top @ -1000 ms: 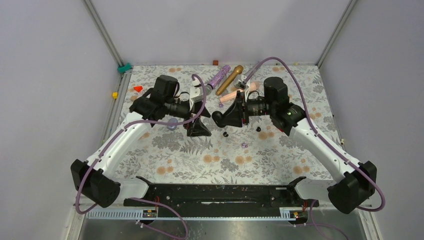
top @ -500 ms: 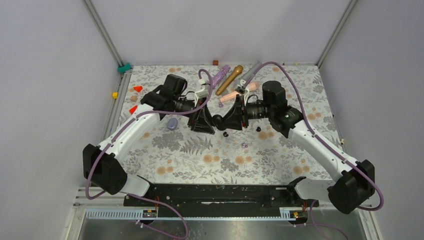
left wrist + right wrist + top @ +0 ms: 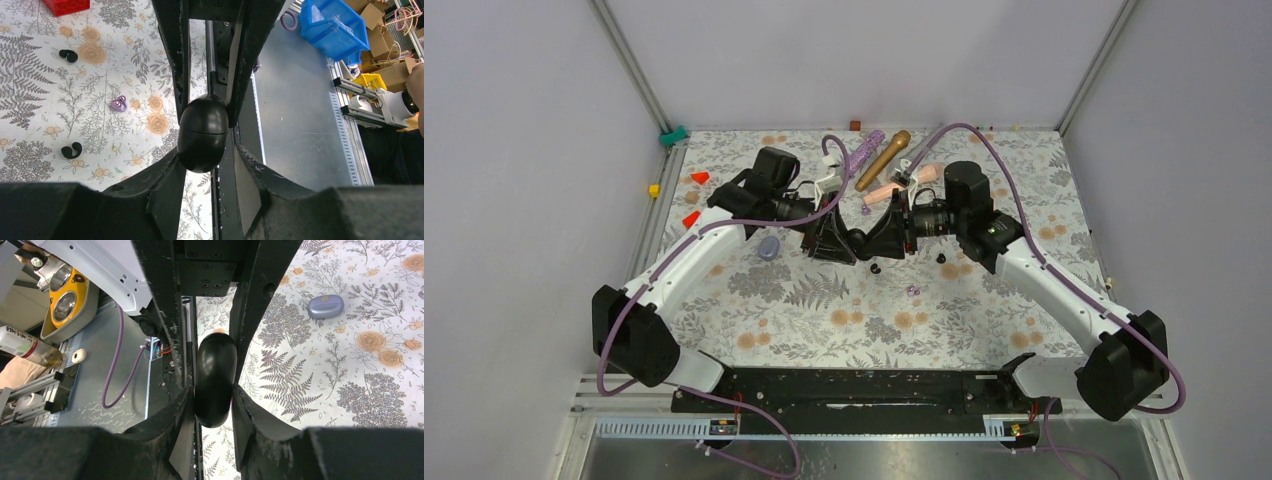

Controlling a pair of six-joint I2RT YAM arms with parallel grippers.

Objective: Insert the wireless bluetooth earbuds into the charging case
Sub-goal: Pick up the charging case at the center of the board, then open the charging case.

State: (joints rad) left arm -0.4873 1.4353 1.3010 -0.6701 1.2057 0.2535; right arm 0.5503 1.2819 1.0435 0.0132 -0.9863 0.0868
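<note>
A closed black oval charging case (image 3: 856, 240) hangs above the floral mat between both arms. My right gripper (image 3: 871, 240) is shut on it from the right, its fingers pressing both flat sides (image 3: 215, 370). My left gripper (image 3: 842, 243) is closing round the other end (image 3: 202, 125), fingertips near its sides. On the mat below lie loose earbuds: a black one (image 3: 875, 268), another black one (image 3: 941, 258) and a purple one (image 3: 913, 291). The left wrist view also shows the purple earbud (image 3: 118, 103) and two black earbuds (image 3: 71, 150).
A lavender case (image 3: 768, 247) lies left of the grippers. Purple (image 3: 864, 152), gold (image 3: 884, 158) and pink (image 3: 889, 190) microphones lie at the back. Red blocks (image 3: 690, 218) sit at the mat's left edge. Grey walls enclose the table.
My left arm swung right to meet the black case, and its jaws went from wide open to partly open around it. The right gripper kept its hold and shifted slightly left.
</note>
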